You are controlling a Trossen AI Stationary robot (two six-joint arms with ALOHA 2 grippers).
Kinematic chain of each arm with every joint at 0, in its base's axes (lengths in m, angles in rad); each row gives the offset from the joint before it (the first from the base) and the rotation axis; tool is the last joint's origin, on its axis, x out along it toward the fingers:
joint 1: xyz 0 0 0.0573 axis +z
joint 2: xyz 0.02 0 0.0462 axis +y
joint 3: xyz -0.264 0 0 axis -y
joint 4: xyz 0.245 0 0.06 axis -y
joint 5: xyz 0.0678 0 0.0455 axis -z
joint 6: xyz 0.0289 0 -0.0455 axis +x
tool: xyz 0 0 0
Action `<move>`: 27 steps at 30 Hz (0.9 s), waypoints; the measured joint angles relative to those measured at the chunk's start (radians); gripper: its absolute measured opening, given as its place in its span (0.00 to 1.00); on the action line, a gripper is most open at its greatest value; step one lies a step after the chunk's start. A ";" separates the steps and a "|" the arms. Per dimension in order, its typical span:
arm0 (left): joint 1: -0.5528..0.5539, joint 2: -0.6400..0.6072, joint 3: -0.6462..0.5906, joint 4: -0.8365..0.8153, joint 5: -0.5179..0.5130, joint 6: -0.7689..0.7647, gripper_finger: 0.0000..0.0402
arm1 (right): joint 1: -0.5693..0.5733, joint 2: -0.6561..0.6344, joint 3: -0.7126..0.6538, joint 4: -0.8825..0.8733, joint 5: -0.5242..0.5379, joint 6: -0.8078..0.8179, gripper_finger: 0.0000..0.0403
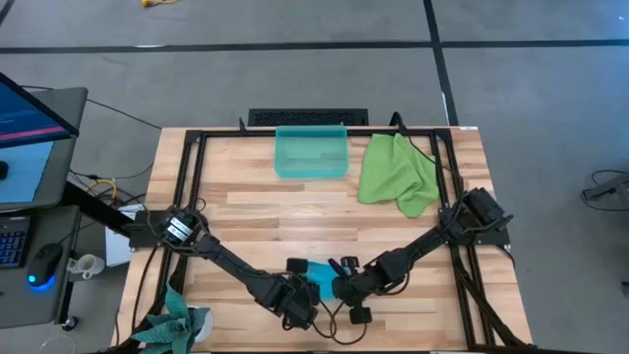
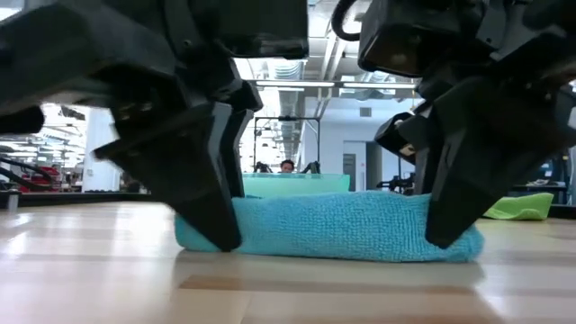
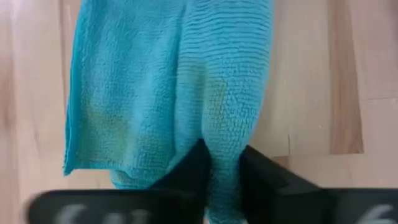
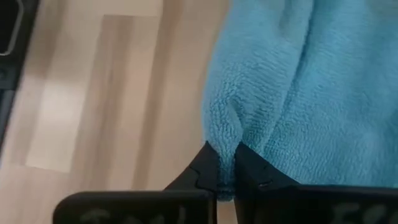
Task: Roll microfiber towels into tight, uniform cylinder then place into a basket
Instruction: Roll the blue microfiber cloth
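The left gripper pinches one end of the blue towel at six o'clock on the tabletop, near its front edge. The right gripper pinches the other end. The basket at twelve o'clock looks empty; the green towel lies crumpled at one o'clock, bare wood between.

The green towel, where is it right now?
In the high view the green towel lies crumpled at the table's far edge, right of centre, just right of the basket, away from both grippers.
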 joint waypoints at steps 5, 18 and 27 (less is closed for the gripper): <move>-0.003 0.003 0.084 -0.090 0.154 -0.028 0.04 | 0.018 0.005 0.029 0.010 -0.066 0.034 0.09; 0.049 0.005 0.197 -0.127 0.512 -0.259 0.05 | 0.064 0.004 0.070 0.033 -0.243 0.099 0.09; 0.170 0.001 0.113 -0.094 0.645 -0.255 0.06 | 0.045 0.004 0.035 0.085 -0.297 0.113 0.08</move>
